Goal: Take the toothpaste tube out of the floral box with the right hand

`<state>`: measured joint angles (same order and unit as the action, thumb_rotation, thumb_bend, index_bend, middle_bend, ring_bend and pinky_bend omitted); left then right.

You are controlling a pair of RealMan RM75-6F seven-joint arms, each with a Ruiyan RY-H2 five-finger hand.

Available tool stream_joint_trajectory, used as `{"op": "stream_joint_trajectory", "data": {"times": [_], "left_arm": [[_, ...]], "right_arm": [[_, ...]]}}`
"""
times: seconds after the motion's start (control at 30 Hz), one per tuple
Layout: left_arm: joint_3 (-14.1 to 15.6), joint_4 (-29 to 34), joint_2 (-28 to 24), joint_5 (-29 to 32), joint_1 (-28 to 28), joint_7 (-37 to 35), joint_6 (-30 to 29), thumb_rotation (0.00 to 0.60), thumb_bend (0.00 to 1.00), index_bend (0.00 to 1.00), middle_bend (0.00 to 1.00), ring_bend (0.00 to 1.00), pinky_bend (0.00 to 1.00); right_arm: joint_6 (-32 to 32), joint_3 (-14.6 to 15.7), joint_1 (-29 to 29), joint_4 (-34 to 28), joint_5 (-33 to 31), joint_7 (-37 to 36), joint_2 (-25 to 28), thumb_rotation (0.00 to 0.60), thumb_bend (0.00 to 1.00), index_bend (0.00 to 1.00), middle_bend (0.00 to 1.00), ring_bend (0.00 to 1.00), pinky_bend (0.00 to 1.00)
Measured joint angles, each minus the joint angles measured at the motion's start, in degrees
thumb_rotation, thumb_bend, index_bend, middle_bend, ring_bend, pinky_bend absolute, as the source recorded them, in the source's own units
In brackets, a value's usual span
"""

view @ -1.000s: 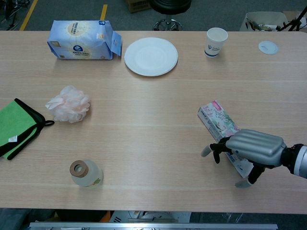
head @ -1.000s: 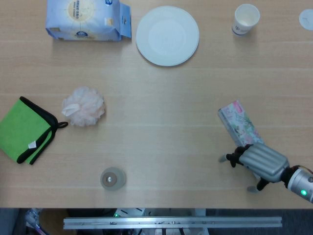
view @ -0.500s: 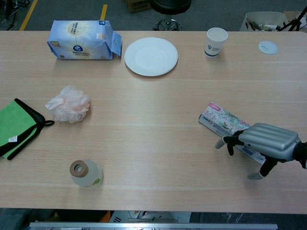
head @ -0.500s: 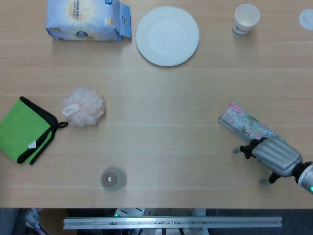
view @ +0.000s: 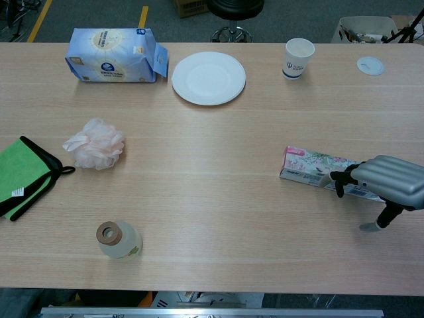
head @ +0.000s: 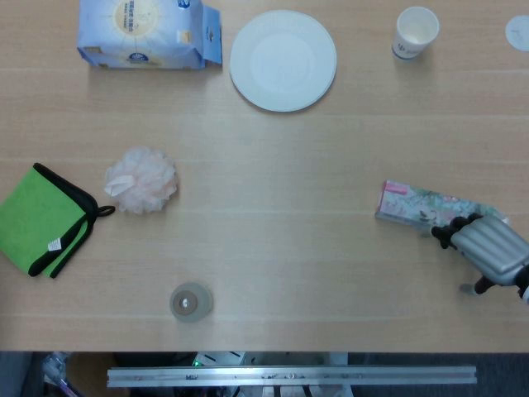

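On the pale wood-grain laminate tabletop [head: 273, 165], the long, flat cardboard box printed with pink and green flowers [head: 417, 207] lies on its broad side near the right edge, its length running almost left to right. The robot's ribbed, silver metal right hand [head: 489, 248] lies over the box's right end, its grey-tipped fingers [view: 339, 181] reaching down along the box's near long side; whether they actually grasp the box or only press on it cannot be told, and the thumb reaches down to the tabletop beside it. In the chest view the same hand [view: 391, 182] covers the right end of the box [view: 311, 165], where a white barcode strip shows under the fingers. No toothpaste tube is visible; both visible ends of the box look closed. The left hand appears in neither view. Well apart, along the far edge, sit a soft blue and white plastic pack of tissues [head: 145, 33], a round white paper plate [head: 283, 59], a white paper cup with a blue mark [head: 414, 32] and a small white round lid [head: 517, 31]. At the left lie a fluffy pale pink mesh bath sponge [head: 140, 179] and a folded green cloth with black trim [head: 41, 219]; nearer the front stands a small squat bottle with a brown ring top [view: 118, 238].
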<state>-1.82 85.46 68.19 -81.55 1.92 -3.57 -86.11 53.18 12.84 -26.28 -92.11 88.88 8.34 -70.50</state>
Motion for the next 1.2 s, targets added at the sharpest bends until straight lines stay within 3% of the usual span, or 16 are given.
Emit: {"op": "stream_joint_trajectory", "data": {"times": [0.3,0.53,0.73,0.93,1.2], "left_arm": [[0.0,0.2,-0.2,0.1,0.1,-0.1,-0.1,0.600,0.01,0.42,0.38,0.34,0.57],[0.1,0.2,-0.2,-0.1,0.0,0.0,0.1,0.600,0.01,0.42,0.38,0.34,0.57],[0.1,-0.5,-0.2,0.0,-0.2,-0.7,0.6,0.600,0.01,0.42,0.38,0.34,0.57],[0.2,-1.5,0.0,0.1,-0.2,-2.0,1.0,0.600,0.01,0.42,0.38,0.34,0.57],[0.3,-2.8,0.3,0.2,0.0,-3.3,1.2,0.600,0.01,0.42,0.38,0.34,0.57]], "right_arm": [[2.1,-1.6,0.5,-0.4,1.2,-4.0,-0.5,0.600,0.05,0.22,0.42,0.30,0.35],[7.5,-5.1,1.5,-1.0,1.5,-4.1,-2.5,0.600,0.05,0.22,0.35,0.27,0.35],[9.0,-7.4,2.9,-3.4,-2.7,5.2,-4.3,0.600,0.05,0.22,0.31,0.25,0.35],[12.1,-9.7,4.9,-6.7,-10.2,19.7,-7.4,0.600,0.03,0.22,0.29,0.24,0.31],[16.5,-12.9,5.9,-10.7,-28.4,40.6,-13.8,0.600,0.03,0.22,0.25,0.21,0.30]]}}
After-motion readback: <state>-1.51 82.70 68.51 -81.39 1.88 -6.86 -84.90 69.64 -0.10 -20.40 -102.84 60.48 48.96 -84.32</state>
